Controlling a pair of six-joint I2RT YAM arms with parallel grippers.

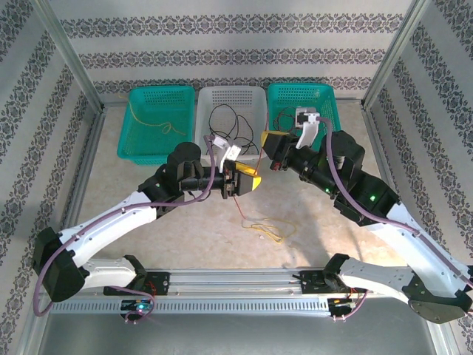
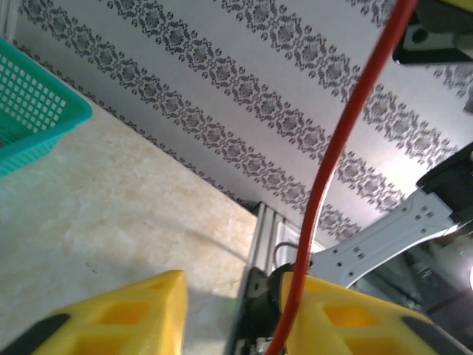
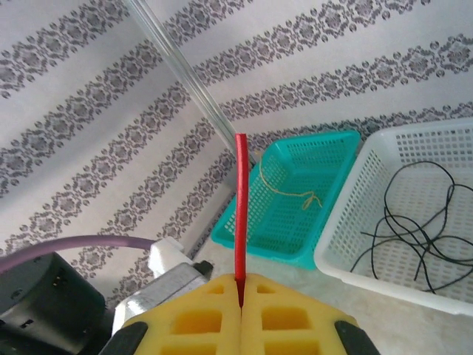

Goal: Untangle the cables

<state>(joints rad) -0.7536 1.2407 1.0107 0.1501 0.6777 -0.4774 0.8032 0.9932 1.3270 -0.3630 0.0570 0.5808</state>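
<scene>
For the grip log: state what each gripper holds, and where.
Right gripper pinches the red cable near its end; left gripper stands open around it, not gripping.

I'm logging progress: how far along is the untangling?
Done: a yellow cable lies in the left teal basket and a black cable in the white basket. In hand: the right gripper is shut on the red cable, which also runs through the open left gripper. Left: its lower end on the table looks tangled with a yellow wire.
</scene>
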